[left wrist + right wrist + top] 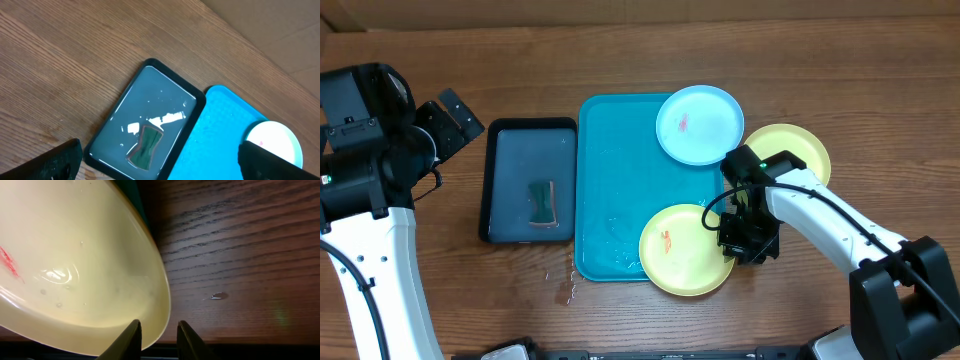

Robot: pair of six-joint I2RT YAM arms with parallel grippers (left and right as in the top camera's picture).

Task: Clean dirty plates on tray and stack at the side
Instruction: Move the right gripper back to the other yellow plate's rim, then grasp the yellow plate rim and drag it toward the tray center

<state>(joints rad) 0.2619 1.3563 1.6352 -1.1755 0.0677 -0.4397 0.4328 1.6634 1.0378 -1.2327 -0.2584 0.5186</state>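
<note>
Yellow plate (685,250), 3 o'clock rim not yet pinched by right gripper (159,342); deeper bite advised before lifting level. Left gripper (455,118) fingers spread wide.

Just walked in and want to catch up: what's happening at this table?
The right gripper straddles the rim of a smeared yellow plate overhanging the turquoise tray; a firm grip isn't there yet. A smeared blue plate sits on the tray, a second yellow plate beside it on the table. The left gripper hangs open near the dark tray with the sponge.
</note>
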